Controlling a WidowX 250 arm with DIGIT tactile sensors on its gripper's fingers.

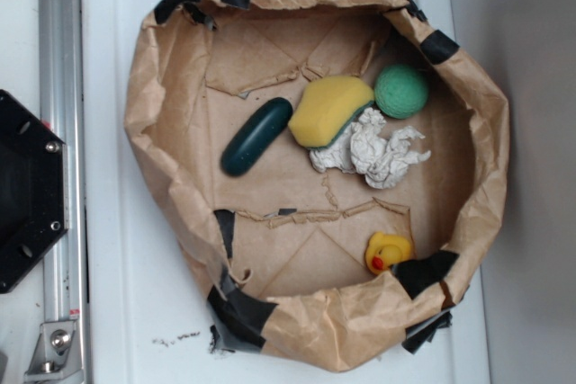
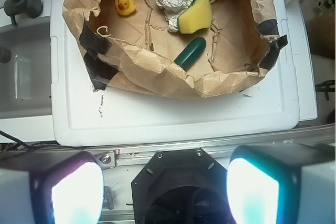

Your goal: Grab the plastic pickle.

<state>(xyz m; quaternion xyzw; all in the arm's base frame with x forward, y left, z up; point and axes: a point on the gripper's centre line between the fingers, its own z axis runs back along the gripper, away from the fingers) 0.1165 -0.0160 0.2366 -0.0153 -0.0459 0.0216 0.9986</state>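
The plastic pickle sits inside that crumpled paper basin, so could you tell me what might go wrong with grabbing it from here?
1. The pickle lies almost against the yellow sponge; a finger could catch the sponge instead.
2. The paper basin's raised wall stands between the open gripper and the pickle and may snag on a low approach.
3. The pickle looks smooth and rounded, so it might squirt out of an off-centre pinch.

A white plastic tabletop with rounded corners carried scattered dark scuff marks. A silver metal rail ran along its edge. Grey floor lay beyond, under even, bright light.
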